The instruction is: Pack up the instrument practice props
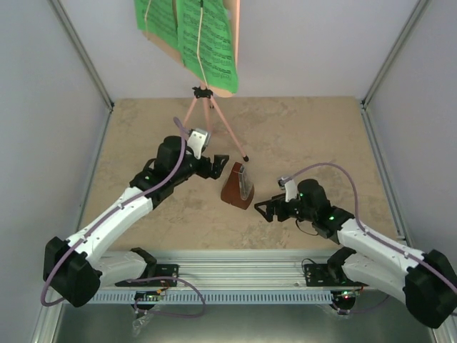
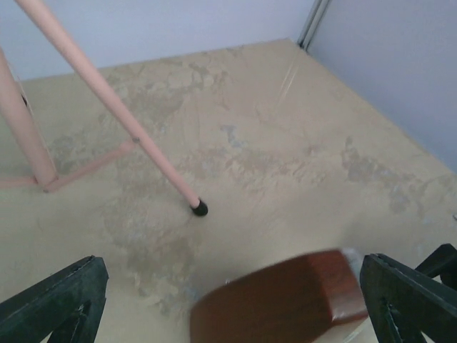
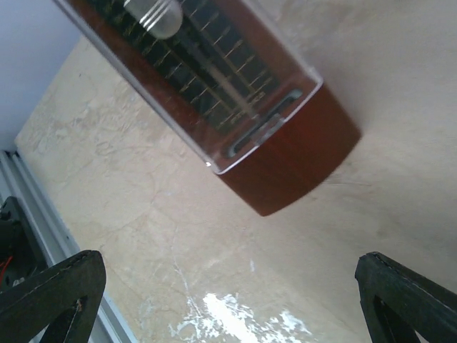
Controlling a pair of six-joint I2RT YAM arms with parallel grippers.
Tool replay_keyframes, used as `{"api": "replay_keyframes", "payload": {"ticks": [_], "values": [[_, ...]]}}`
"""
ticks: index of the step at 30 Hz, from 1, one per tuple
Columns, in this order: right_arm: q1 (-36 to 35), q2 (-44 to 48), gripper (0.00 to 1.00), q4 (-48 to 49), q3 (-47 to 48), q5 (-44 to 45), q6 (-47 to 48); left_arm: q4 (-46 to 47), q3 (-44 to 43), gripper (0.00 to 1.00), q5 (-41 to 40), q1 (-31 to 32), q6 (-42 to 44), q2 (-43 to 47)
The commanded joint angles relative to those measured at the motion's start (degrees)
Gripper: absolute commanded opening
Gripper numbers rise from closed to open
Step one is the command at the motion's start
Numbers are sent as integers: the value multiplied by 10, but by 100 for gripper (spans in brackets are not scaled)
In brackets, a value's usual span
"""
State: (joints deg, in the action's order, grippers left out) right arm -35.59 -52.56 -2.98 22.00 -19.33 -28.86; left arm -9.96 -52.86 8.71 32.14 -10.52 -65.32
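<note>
From above, you have the pink music stand (image 1: 205, 107) standing on its tripod at the 12 o'clock end of the table (image 1: 136, 136), the green sheet-music pages (image 1: 203, 43) resting on its desk, so nothing there looks packed yet. The brown metronome (image 1: 238, 186) sits upright near mid-table, just off the stand's near foot at about 5 o'clock. Your left gripper (image 1: 220, 164) waits just beside it at 10 o'clock and your right gripper (image 1: 263, 209) near it at 4 o'clock. Both point inward, which reads as bracketing the metronome to take it first. In the left wrist view, the two black fingers (image 2: 53, 304) stand wide at 7 and 5 o'clock with nothing clamped. The blurred brown body lies low between them, nearer the right-hand finger, and a stand leg (image 2: 107, 93) slants to its black foot at 12 o'clock, close enough to snag if you sweep forward. In the right wrist view, that gripper's fingertips (image 3: 403, 296) are likewise spread wide and empty over bare stone. The metronome's clear-fronted face fills 12 o'clock, well apart from them, so you would need to advance and centre before closing.
</note>
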Motion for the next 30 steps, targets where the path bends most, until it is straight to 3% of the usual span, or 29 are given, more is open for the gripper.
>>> {"api": "replay_keyframes", "payload": {"ticks": [1, 5, 9, 18, 30], "values": [[-41, -57, 98, 110, -2, 31, -37, 26, 22, 99, -9, 0, 37, 19], [-62, -120, 97, 158, 2, 59, -46, 31, 35, 99, -56, -1, 40, 41], [-75, -172, 97, 191, 14, 110, -45, 35, 46, 99, -44, 0, 35, 46], [-99, -300, 97, 239, 52, 105, -37, 30, 43, 99, -50, 0, 33, 35], [-69, -327, 98, 226, 43, 206, -40, 29, 45, 99, -55, -1, 36, 37]]}}
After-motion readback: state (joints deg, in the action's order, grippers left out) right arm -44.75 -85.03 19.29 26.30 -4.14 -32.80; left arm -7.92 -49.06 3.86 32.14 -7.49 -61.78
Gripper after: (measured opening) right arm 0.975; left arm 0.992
